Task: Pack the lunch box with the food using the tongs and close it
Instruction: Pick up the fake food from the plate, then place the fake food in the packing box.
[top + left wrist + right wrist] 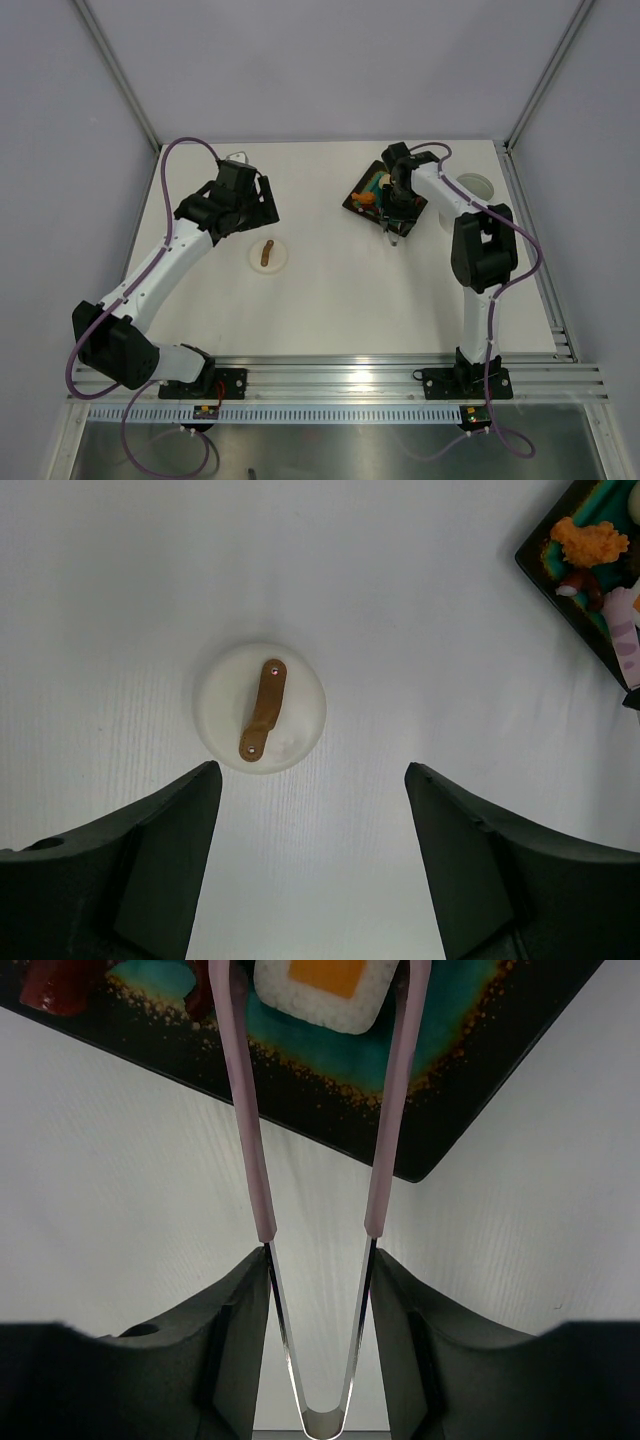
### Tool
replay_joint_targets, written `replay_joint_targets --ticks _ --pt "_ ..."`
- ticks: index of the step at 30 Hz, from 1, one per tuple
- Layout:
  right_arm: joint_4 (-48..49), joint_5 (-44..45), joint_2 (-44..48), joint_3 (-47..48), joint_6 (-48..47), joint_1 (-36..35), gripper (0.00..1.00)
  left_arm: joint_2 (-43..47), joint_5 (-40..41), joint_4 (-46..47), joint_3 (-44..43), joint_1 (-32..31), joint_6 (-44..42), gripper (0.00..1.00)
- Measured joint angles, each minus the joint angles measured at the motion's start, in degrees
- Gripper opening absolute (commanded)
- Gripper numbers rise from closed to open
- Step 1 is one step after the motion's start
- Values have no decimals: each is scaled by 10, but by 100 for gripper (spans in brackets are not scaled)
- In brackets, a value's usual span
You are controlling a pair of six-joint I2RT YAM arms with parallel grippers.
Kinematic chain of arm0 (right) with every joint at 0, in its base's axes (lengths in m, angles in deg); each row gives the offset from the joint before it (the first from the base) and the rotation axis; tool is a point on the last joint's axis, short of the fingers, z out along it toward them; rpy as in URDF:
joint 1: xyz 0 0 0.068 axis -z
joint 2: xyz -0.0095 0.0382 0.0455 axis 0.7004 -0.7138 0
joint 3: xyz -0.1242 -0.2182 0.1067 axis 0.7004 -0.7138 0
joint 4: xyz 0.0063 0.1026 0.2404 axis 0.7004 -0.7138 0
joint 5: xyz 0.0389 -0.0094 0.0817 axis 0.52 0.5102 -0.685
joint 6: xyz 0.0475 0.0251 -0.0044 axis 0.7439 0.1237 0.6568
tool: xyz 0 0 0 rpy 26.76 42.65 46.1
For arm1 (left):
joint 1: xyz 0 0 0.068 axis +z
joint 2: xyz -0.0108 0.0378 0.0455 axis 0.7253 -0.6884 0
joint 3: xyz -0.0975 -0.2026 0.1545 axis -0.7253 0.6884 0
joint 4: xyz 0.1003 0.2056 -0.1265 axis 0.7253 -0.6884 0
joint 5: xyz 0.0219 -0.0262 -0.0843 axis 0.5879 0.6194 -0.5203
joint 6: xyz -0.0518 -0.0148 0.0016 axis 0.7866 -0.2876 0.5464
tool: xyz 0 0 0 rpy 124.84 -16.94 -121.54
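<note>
My right gripper (318, 1255) is shut on the pale pink tongs (243, 1110), pressing on their metal arms just above the joined end. The tong tips reach over the black tray (300, 1090) and stand on either side of a cream-white roll with an orange centre (320, 990), one piece of the food. Brown-red pieces (60, 980) lie to its left. The white lunch box (477, 187) stands uncovered to the right of the tray (352, 198). Its lid (260, 708), with a brown handle, lies flat on the table. My left gripper (312, 770) hovers open just short of it, holding nothing.
An orange fried piece (590, 540) and other food sit at the tray's corner in the left wrist view. White walls enclose the table on the far, left and right sides. A metal rail (340, 375) carrying the arm bases runs along the near edge.
</note>
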Motion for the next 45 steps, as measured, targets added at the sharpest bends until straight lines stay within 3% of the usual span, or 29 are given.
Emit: replay_joint_targets --ticks 5,12,19,23,37,45 --pt "0 4 -12 17 0 0 49 1 0 0 4 0 0 79" --pt "0 9 -18 19 0 0 35 3 0 0 7 1 0 79" --pt "0 9 -14 19 1 0 9 3 0 0 7 1 0 79" --pt "0 9 6 11 1 0 1 3 0 0 7 1 0 79" --pt "-5 10 140 -16 -4 0 0 3 0 0 7 10 -4 79" --pt "-33 26 154 10 -14 4 0 3 -1 0 7 10 -4 79"
